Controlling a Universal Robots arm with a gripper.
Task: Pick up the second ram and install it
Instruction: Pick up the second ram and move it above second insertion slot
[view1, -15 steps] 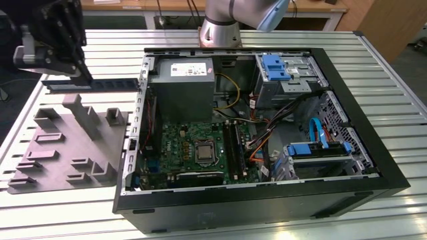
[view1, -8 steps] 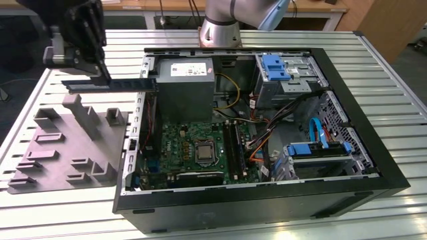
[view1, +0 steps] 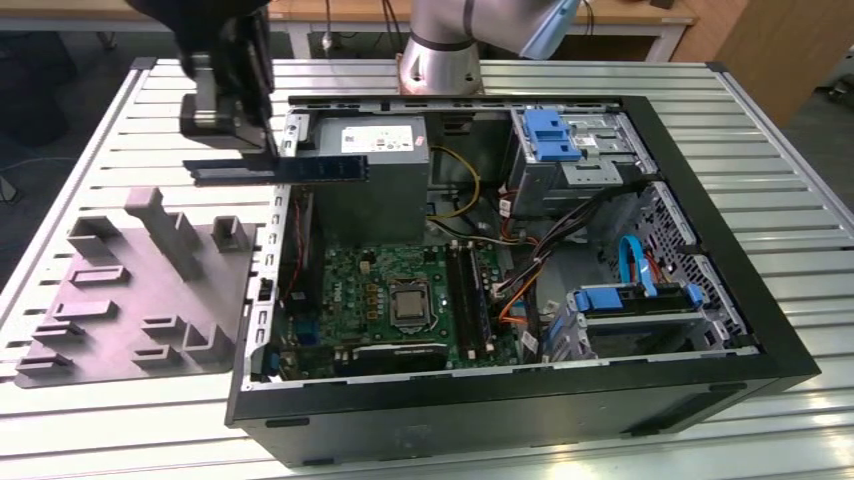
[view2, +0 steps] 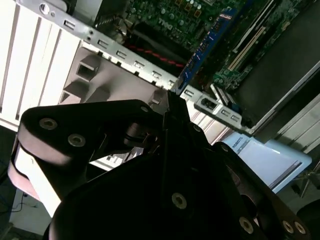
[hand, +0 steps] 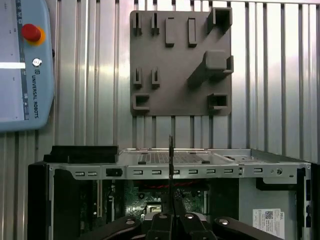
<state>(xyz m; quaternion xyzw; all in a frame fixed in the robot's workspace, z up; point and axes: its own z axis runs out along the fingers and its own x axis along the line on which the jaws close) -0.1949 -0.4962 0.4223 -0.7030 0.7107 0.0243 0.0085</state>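
My gripper (view1: 251, 152) hangs above the left wall of the open computer case (view1: 747, 300), at the exterior view's upper left. It is shut on the second ram (view1: 314, 168), a thin blue board strip held level and reaching out over the case towards the grey power supply (view1: 380, 150). In the second wrist view the second ram (view2: 206, 46) sticks out from the shut gripper (view2: 171, 107) over the green motherboard (view2: 165, 20). The first wrist view looks at the ram (hand: 171, 165) edge-on, as a thin dark line above the gripper (hand: 172, 214). The motherboard's long black slots (view1: 462, 290) lie lower, near the case's middle.
A grey holder tray (view1: 134, 290) with empty pockets lies on the slatted table at the exterior view's left. Blue drive brackets (view1: 550, 135) and cables fill the case's right half. A teach pendant (hand: 22, 65) rests on the table. The arm's base (view1: 441, 60) stands behind the case.
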